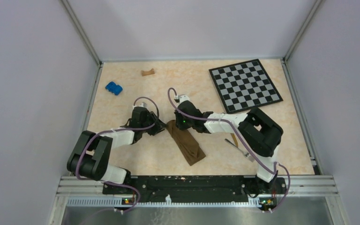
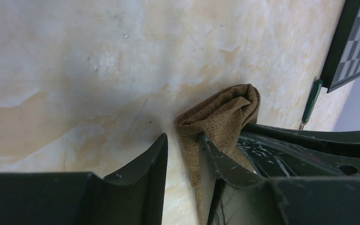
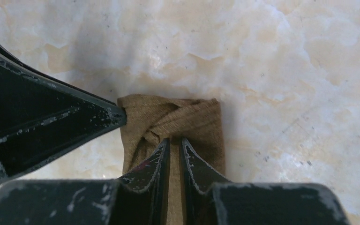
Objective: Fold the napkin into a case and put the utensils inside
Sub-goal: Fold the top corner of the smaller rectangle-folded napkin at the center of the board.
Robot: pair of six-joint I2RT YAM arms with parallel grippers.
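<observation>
The napkin (image 1: 186, 144) lies near the middle of the desk (image 1: 192, 89) as a narrow, layered strip of dark-brown cloth. It runs diagonally from near the arms' bases toward the spot where both arms meet at its far end. From that, I judge the folding to be nearly done, with the end of the strip now being worked into shape. The right jaws are almost together over the top layer there. In the right wrist view, creases converge on their fingertips (image 3: 163, 152), so they appear to be pinching a ridge of cloth, probably to lift a layer and open a pocket. The left jaws stand apart, released, astride the strip's side edge. One fingertip (image 2: 205, 143) rests against the cloth and the other (image 2: 157, 150) is over bare desk, likely to keep the strip from sliding. The cloth is a thin, matte weave, soft enough to bunch into a rounded roll at its end. The desk is smooth, pale and marbled, a surface on which cloth would slip easily. The silver metal fork (image 1: 244, 153) and the knife (image 1: 234, 139), with its brownish handle, lie to the right, partly under the right arm and well apart from the strip, not yet inside.
</observation>
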